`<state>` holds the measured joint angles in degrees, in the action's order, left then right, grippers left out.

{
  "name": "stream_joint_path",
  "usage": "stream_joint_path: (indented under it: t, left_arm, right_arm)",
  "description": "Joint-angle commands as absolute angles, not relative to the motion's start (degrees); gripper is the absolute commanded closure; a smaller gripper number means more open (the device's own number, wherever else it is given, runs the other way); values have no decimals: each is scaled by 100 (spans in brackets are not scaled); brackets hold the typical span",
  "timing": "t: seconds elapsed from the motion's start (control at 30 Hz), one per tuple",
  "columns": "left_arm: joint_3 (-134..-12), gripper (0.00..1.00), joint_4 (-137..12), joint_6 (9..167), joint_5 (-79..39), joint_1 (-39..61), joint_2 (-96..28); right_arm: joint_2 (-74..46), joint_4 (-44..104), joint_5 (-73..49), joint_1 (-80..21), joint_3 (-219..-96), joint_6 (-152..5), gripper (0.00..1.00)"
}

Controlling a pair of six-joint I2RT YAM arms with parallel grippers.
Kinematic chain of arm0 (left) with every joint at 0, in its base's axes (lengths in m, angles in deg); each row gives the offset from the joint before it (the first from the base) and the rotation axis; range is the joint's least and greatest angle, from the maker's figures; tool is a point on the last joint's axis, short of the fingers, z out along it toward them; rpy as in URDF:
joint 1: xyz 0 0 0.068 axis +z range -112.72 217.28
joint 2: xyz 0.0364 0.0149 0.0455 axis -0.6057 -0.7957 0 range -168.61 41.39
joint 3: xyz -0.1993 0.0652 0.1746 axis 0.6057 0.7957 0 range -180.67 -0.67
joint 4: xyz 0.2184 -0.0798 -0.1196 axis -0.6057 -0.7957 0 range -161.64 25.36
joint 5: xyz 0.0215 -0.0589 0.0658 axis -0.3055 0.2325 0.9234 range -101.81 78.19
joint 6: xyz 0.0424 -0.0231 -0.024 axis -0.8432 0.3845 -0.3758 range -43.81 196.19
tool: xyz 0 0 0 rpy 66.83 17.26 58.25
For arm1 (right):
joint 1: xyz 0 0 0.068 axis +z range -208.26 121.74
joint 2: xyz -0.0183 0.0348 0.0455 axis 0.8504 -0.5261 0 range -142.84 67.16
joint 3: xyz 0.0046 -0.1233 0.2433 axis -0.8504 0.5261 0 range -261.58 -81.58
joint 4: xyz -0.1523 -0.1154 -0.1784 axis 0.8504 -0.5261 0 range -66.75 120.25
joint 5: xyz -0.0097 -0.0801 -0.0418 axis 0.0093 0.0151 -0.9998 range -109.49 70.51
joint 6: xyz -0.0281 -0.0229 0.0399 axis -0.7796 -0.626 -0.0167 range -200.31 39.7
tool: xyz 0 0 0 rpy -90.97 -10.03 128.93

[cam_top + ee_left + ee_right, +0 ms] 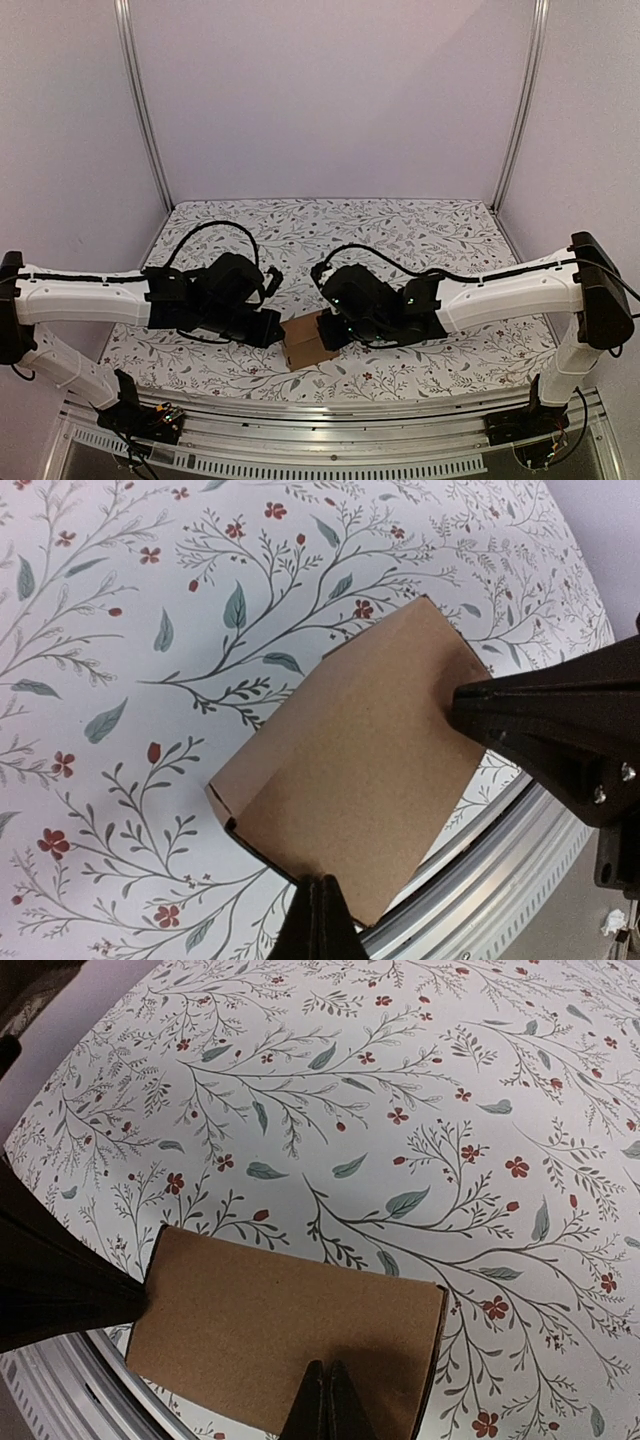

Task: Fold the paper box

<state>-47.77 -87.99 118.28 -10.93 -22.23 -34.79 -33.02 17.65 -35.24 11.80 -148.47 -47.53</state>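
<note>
Box: the paper box is plain brown and, as far as I can see, folded up into a squarish shape. It lies on the table near the front edge, between my two grippers.
Box surface: the left wrist view gives me a broad smooth face, with a dark slit at one low corner where panels meet.
Left gripper: on the left gripper I read the fingers as drawn together to a thin seam with nothing between them. The tip meets the box's near edge.
Right gripper: the right gripper looks the same, pressed closed with its tip against the box's near side.
Cross views: each wrist camera shows me the other gripper's dark finger touching an end of the box.
Arms: both reach inward from the outer sides, and the wrists come close over the box.
Table: its floral cloth has grey leaves and red blossoms.
Rail: a metal rail runs just along the near edge.
Walls: I see plain pale panels.
</note>
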Motion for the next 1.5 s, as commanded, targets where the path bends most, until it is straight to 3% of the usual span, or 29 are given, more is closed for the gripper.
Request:
stream_joint_path:
  t: [0.0,0.47,0.9,1.17,1.47]
  left_arm:
    - [-4506,100,-8668,11932,-1285,-2246,-3875]
    - [-5110,100,-9274,11648,-891,-2275,-3394]
    - [-5597,100,-9463,11250,177,-2152,-3277]
    - [-5499,100,-8920,11178,23,-1968,-3790]
    - [-5490,100,-8621,11206,-131,-1911,-4310]
  right_arm:
    - [-3429,1180,-3355,1182,-14683,-4707,100]
    - [-3330,1179,-3420,1180,-14756,-4695,100]
    - [-2401,930,-3615,1213,-14718,-4867,100]
    - [-2086,1203,-3742,1471,-13915,-4307,100]
    - [-2701,2183,-3448,1589,-13441,-3359,100]
